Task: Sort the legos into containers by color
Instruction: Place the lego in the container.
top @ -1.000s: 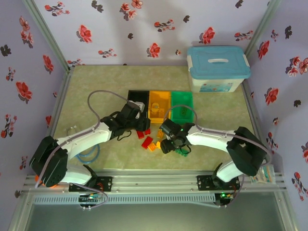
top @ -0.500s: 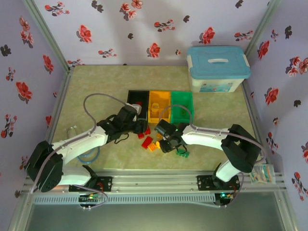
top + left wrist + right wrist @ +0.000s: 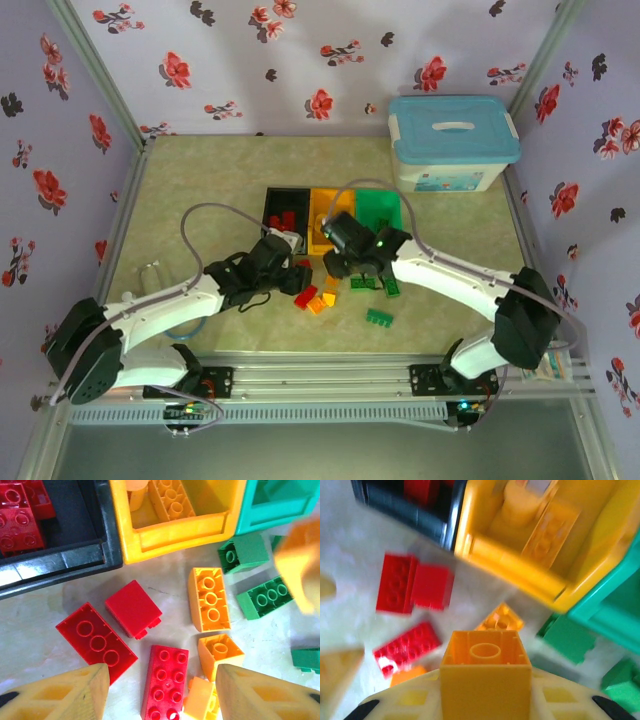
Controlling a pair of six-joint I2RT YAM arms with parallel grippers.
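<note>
My right gripper [image 3: 485, 682] is shut on an orange-yellow lego [image 3: 485, 672], hollow side up, held above the table just short of the orange bin [image 3: 520, 567]; from above this gripper [image 3: 337, 258] hangs at that bin's [image 3: 331, 222] near edge. My left gripper [image 3: 162, 695] is open over the loose pile, its fingers [image 3: 60, 692] either side of a red lego [image 3: 165, 682]. More red legos [image 3: 95, 642], orange ones [image 3: 210, 600] and green ones [image 3: 265, 597] lie around it. The black bin [image 3: 60, 560] holds red legos [image 3: 20, 525]. The green bin [image 3: 380, 212] stands to the right.
An orange cylinder [image 3: 520, 505] and a long orange lego [image 3: 550, 527] lie in the orange bin. A large white tub with a light-blue lid [image 3: 452, 140] stands at the back right. One green lego [image 3: 379, 318] lies apart toward the near edge.
My right gripper rose from the pile and moved back toward the orange bin with the orange-yellow lego. My left gripper drew back from the black bin to over the pile.
</note>
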